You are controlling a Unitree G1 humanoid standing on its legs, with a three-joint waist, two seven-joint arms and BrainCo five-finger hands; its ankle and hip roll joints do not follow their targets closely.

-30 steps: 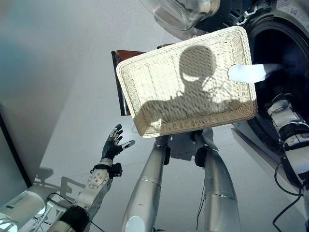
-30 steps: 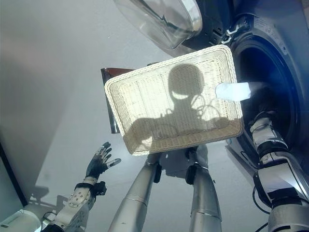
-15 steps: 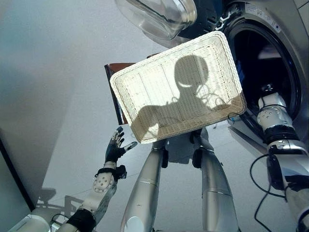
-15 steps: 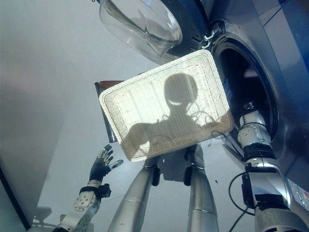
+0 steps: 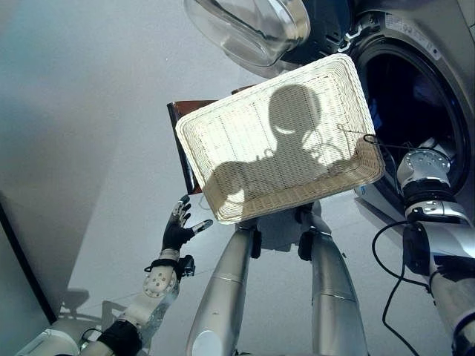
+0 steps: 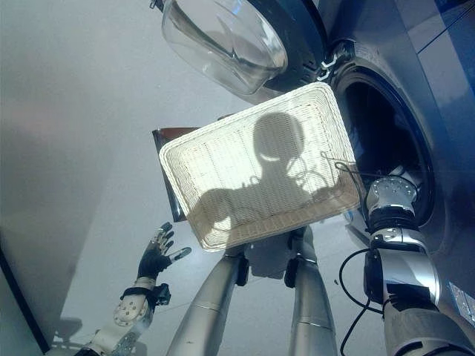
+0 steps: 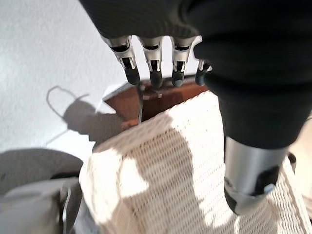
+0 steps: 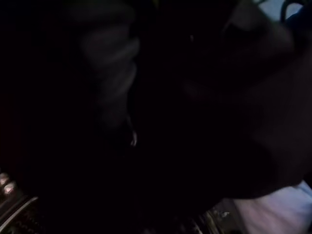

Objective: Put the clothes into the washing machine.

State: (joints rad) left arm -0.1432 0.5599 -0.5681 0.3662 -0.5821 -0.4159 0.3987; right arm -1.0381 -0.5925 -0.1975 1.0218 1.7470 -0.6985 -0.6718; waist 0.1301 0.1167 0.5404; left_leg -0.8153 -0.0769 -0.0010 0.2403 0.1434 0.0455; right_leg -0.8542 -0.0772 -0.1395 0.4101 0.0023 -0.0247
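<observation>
The left hand [image 5: 178, 228] hangs below the white wicker basket [image 5: 278, 137], fingers spread and holding nothing. The right arm reaches past the basket into the washing machine [image 6: 386, 141] drum, so whether its hand grips anything cannot be told. The basket's inside is bare of clothes. The machine's glass door [image 6: 223, 41] stands open above the basket.

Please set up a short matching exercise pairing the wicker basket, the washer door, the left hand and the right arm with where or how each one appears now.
Things:
1. wicker basket
2. washer door
3. left hand
4. right arm

States:
A. reaching into the dark drum
B. swung open, clear and domed
C. empty, woven and pale
D. fingers spread, holding nothing, out over the floor

Pairs: 1-C, 2-B, 3-D, 4-A
</observation>
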